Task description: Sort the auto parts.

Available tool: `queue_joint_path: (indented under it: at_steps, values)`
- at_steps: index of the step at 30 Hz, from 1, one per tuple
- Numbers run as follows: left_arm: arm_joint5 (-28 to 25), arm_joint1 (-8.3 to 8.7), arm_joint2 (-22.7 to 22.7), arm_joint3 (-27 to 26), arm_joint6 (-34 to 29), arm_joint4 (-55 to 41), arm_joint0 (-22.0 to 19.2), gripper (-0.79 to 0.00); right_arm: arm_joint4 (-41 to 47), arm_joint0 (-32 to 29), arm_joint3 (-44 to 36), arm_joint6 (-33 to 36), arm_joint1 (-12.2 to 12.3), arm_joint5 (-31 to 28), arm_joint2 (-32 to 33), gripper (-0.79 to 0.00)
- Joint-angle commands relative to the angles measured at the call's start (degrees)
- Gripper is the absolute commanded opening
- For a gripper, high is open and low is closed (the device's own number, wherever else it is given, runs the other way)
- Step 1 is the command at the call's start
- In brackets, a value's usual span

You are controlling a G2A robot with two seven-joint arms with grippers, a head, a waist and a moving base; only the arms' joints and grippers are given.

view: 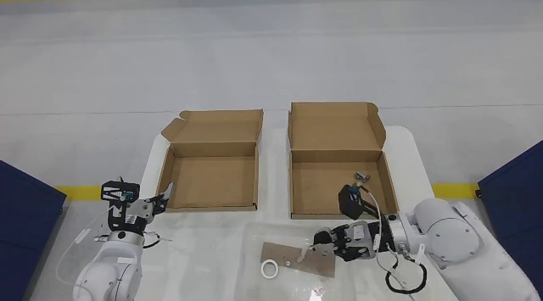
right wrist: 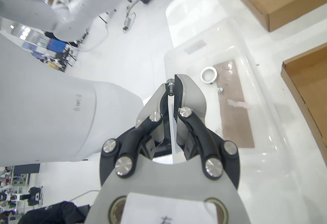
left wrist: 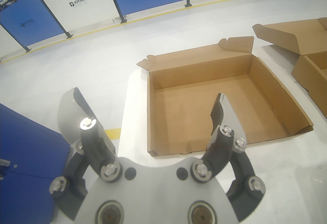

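My right gripper [right wrist: 171, 87] is shut on a small metal bolt [right wrist: 170, 81], held above the back right part of a clear plastic bin [right wrist: 258, 76]. In the bin lie a white ring [right wrist: 209, 74], a small metal part [right wrist: 220, 89] and a pale scrap [right wrist: 238, 104] on a brown liner [right wrist: 236, 117]. In the top view the right gripper [view: 322, 239] hangs over the liner [view: 297, 259], with the white ring [view: 270, 270] to its left. My left gripper [left wrist: 148, 97] stands open and holds nothing, near the left cardboard box [left wrist: 217, 104] at its front left corner [view: 161, 195].
Two open cardboard boxes stand side by side at the back of the table, the left one [view: 212, 178] and the right one [view: 339, 184], lids folded back. Blue cabinets flank the table at the left [view: 21, 216] and right [view: 517, 199].
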Motion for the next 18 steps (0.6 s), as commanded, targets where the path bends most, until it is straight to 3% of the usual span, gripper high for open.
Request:
queue_joint_path:
  at_steps: [1,11,18]
  values:
    - [0.0,0.00,0.0,0.0,0.0,0.0,0.0,0.000,7.0,0.4,1.0,1.4,0.2,-0.6,1.0,-0.785]
    - [0.0,0.00,0.0,0.0,0.0,0.0,0.0,0.000,33.8,5.7,1.3,6.7,1.4,4.7,-1.9,-0.785]
    - [0.0,0.00,0.0,0.0,0.0,0.0,0.0,0.000,37.8,7.0,3.7,7.0,1.3,5.0,-3.0,-0.785]
